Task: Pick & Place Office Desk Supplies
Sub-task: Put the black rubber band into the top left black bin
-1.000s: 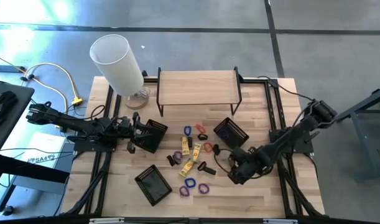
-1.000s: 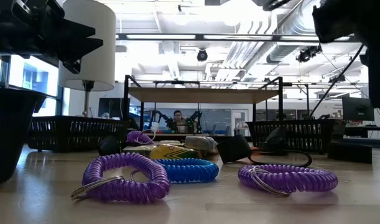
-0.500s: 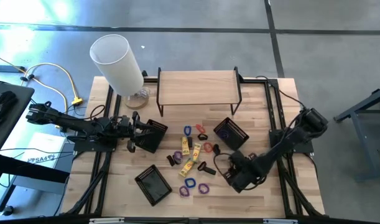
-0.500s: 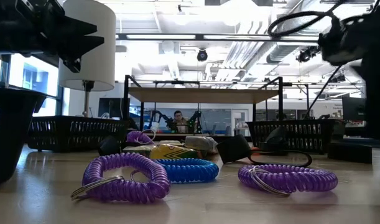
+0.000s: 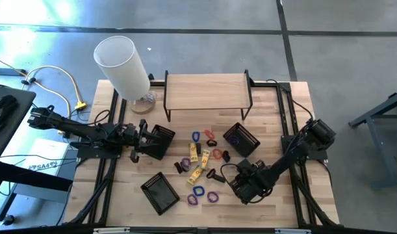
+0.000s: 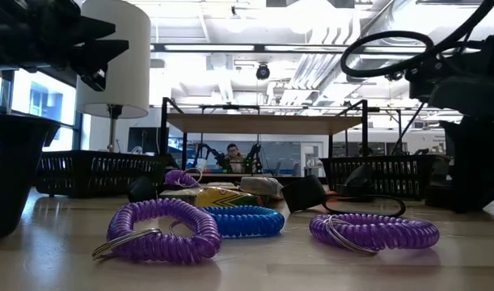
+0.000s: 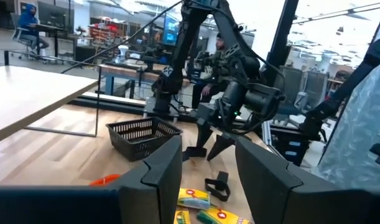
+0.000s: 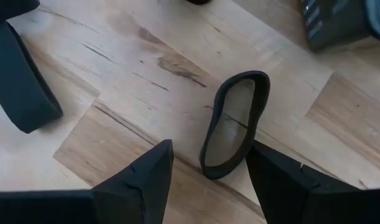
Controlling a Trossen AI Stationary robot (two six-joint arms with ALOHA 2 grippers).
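Low view, nearest first: a purple coil band [image 6: 158,229] lies on the wooden table [image 6: 255,267], a blue coil band [image 6: 242,220] just behind it and a second purple band [image 6: 374,229] to one side, with yellow packets [image 6: 218,196] and dark clips [image 6: 305,193] heaped further back. Over the last second the right gripper [image 5: 232,182] has dropped almost straight down toward the table; it now hangs over a black loop-shaped piece [image 8: 234,124], its jaws standing apart with the piece between their tips and nothing gripped. My judgement is that this lines it up for a pick, with a short descent and a close left to do. The left gripper [image 5: 141,141] has not moved, hovering beside the black basket [image 5: 158,142] on its own side, fingers [image 7: 158,177] parted and empty. Further off stand another basket [image 5: 241,138], the wooden shelf [image 5: 206,91] and the white cylinder [image 5: 123,65]. No supply visibly sits in a basket, so the sorting looks barely begun.
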